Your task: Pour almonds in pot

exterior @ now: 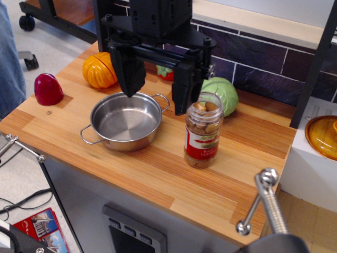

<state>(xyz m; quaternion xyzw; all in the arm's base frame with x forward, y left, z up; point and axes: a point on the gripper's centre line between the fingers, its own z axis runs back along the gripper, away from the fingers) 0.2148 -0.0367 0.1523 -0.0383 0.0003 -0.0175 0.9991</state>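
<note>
A clear jar of almonds (203,132) with a red, white and green label stands upright on the wooden counter (158,174), lid off. The shiny steel pot (125,122) with two wire loop handles sits to its left, with nothing inside. My black gripper (158,89) hangs above the counter, open and empty. Its left finger (129,74) is over the pot's far rim. Its right finger (185,89) is just behind and left of the jar's top. The jar is not between the fingers.
A dark red rounded object (48,89) sits at the left edge. An orange pumpkin (99,69) and a green cabbage (221,95) lie at the back, with a small red item (165,73) behind the gripper. A metal clamp (263,203) sticks up at the front right corner.
</note>
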